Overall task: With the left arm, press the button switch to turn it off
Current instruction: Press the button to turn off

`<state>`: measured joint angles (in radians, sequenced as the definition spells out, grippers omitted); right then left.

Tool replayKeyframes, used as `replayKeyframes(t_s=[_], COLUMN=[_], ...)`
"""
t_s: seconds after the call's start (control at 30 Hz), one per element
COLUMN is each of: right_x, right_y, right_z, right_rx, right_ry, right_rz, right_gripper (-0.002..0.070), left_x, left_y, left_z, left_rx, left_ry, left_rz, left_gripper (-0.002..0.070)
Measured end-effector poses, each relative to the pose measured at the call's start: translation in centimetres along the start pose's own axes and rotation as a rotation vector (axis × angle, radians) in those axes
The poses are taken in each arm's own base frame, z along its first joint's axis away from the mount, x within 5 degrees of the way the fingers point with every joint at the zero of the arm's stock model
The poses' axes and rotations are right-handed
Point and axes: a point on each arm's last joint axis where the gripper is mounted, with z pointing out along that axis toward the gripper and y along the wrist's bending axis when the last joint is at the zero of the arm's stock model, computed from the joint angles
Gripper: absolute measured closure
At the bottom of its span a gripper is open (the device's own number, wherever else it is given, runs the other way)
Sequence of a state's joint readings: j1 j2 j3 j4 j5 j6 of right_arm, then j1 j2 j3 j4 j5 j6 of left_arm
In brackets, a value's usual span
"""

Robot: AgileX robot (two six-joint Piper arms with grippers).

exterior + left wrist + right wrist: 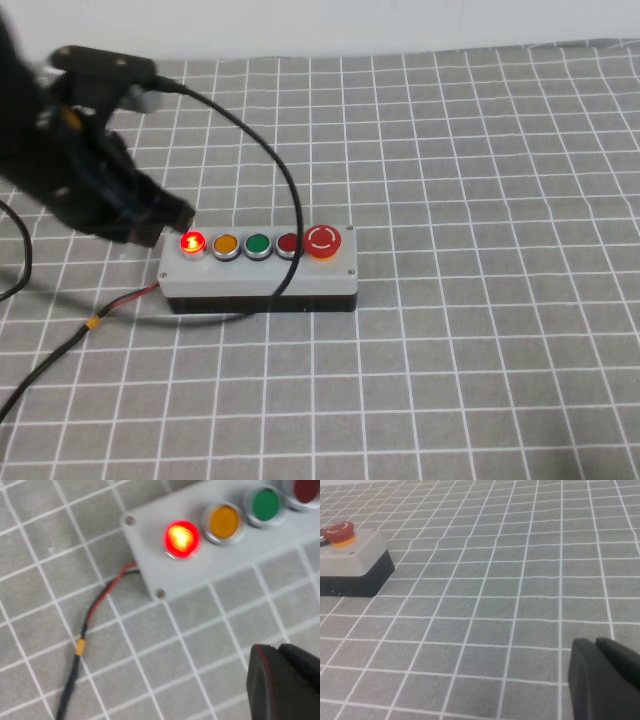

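From the high view, a grey button box (258, 275) with a black base sits on the grid-patterned counter (480, 350). The button switch (191, 242) is the end button at the box's left, and it glows bright red. Next along the row come an orange button (225, 244), a green button (258, 244), a darker red button (288, 243) and a large red mushroom button (323, 241) at the right end. The left arm (70, 170) reaches in from the left, and the left pincer (172, 218) sits just beside the lit switch, up and to its left; it does not touch the box, and its tips are pressed together. A thick black cable (270, 150) loops from the arm over the box. A red-and-black wire (110, 310) leaves the box's left end.

In the left wrist view, the switch is lit red near the box's corner, and the wire trails off across the counter. Only a dark part of the left pincer shows.

In the right wrist view, the right pincer (605, 680) hangs above bare counter, well apart from the box; it is closed and empty.
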<state>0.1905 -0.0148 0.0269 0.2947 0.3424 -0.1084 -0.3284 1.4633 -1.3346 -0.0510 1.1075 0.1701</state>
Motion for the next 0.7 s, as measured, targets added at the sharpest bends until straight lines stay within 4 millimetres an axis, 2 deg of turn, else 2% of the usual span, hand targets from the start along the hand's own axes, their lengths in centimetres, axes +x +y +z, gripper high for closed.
replayKeyframes(t_s=[0.2, 0.43, 0.7], right_x=[0.0, 0.0, 0.0], right_y=[0.0, 0.0, 0.0], right_z=[0.0, 0.0, 0.0], right_rx=[0.0, 0.0, 0.0], right_ry=[0.0, 0.0, 0.0], right_rz=[0.0, 0.0, 0.0], right_gripper=[0.0692, 0.0692, 0.0692], left_x=[-2.6, -4.1, -5.9], left_y=[1.1, 1.8, 2.2], left_z=[3.9, 8.1, 10.5], left_rx=[-0.054, -0.073, -0.074], left_ry=[0.08, 0.154, 0.175], left_rz=[-0.034, -0.038, -0.044], left_gripper=[0.0678, 0.0678, 0.0678])
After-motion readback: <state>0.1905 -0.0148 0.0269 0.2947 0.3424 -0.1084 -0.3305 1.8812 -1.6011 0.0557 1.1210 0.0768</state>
